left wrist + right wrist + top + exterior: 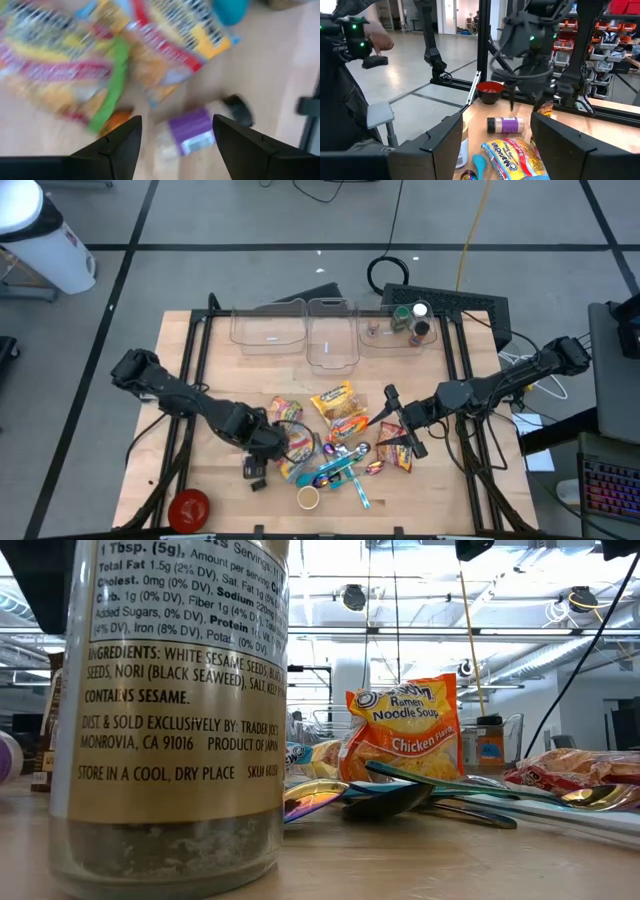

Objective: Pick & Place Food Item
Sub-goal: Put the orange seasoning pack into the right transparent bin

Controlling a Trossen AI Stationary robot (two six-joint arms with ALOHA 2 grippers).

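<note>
Several food packets lie in a heap at mid-table, among them a yellow ramen packet (334,402) (404,730) and a red-and-yellow one (512,152). A small bottle with a purple label and a black cap (192,134) (506,125) lies on its side on the wood. My left gripper (268,442) (177,122) hangs open just above the heap's left edge, pointing down, with the bottle below the gap between its fingers. My right gripper (392,422) (496,117) is open and level above the heap's right side, holding nothing.
Three clear bins (332,330) stand along the far edge, and the right one holds several jars (418,320). A red bowl (188,507) sits at the near left corner. Coloured spoons (345,470) lie by the packets. A tall seasoning jar (170,710) stands close to the low camera.
</note>
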